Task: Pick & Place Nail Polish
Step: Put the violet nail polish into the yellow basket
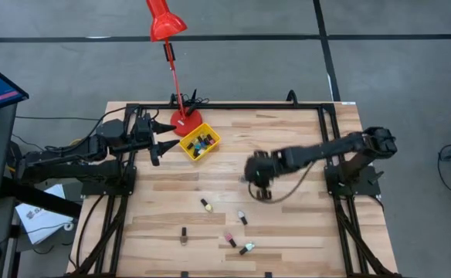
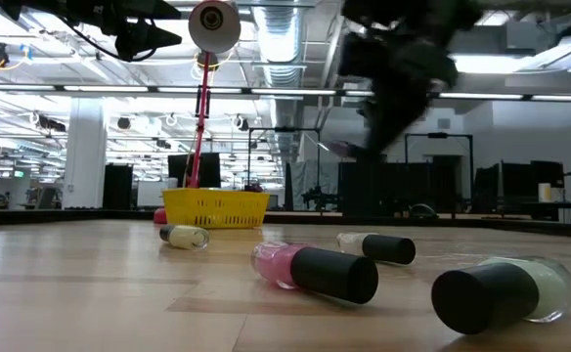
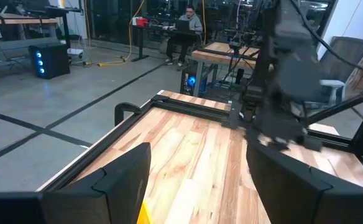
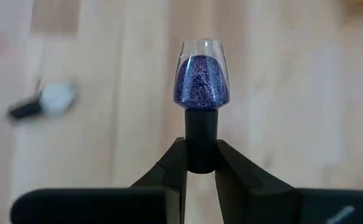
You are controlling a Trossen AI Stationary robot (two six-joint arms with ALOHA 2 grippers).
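Observation:
My right gripper [image 4: 201,167] hangs over the middle of the table [image 1: 287,224], shut on a nail polish bottle [image 4: 201,78] with a purple glitter body and a black cap. Several more nail polish bottles lie on their sides near the front edge, among them a pink one [image 2: 315,271] and a whitish one [image 2: 505,291]. A yellow tray [image 1: 200,143] with bottles in it stands at the back left. My left gripper [image 1: 164,136] waits open just left of the tray, level and with nothing between its fingers. My right gripper pinches the bottle's black cap [image 4: 201,134] between its two fingers [image 4: 175,169]. The fingers slant down from the table's right side and lie along the bottle. The purple body sticks out past the fingertips, lifted clear of the table.
A red lamp [image 1: 166,23] stands on its base [image 1: 187,120] behind the tray. Black frame rails [image 1: 330,147] run along the table's sides and back. A person [image 3: 191,22] sits at a desk far beyond the table. Bare wood lies between the tray and the loose bottles.

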